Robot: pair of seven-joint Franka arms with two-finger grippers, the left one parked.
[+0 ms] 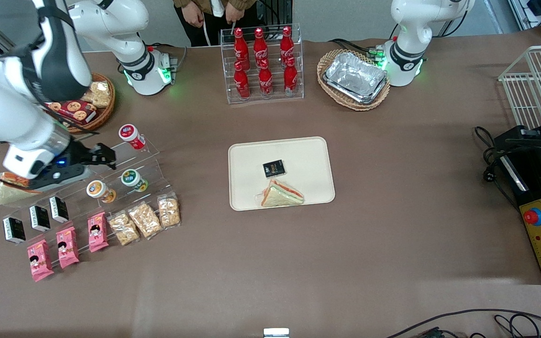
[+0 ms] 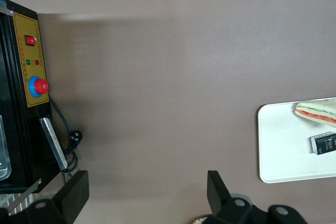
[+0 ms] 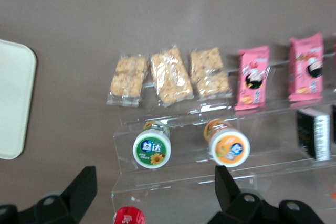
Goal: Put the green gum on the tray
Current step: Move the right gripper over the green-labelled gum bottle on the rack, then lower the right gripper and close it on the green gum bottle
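Note:
The green gum point(image 1: 130, 178) stands on a middle step of a clear acrylic stepped shelf point(image 1: 150, 162), beside an orange-lidded canister point(image 1: 96, 189). In the right wrist view the green gum point(image 3: 151, 149) shows its green-rimmed lid, with the orange one point(image 3: 229, 148) beside it and a red-lidded canister point(image 3: 128, 216) a step higher. My right gripper point(image 1: 106, 157) hovers over the shelf, open and empty, a little farther from the front camera than the green gum; its fingers point(image 3: 84, 184) stand wide apart. The cream tray point(image 1: 251, 155) lies mid-table, toward the parked arm, and its edge shows in the right wrist view point(image 3: 13, 103).
A sandwich point(image 1: 282, 193) and a black packet point(image 1: 274, 168) lie on the tray. Nut bars point(image 1: 144, 219), pink packets point(image 1: 67, 246) and black boxes point(image 1: 40, 218) sit on the lower steps. A cola rack point(image 1: 262, 63) and a basket of foil trays point(image 1: 355, 77) stand farther back.

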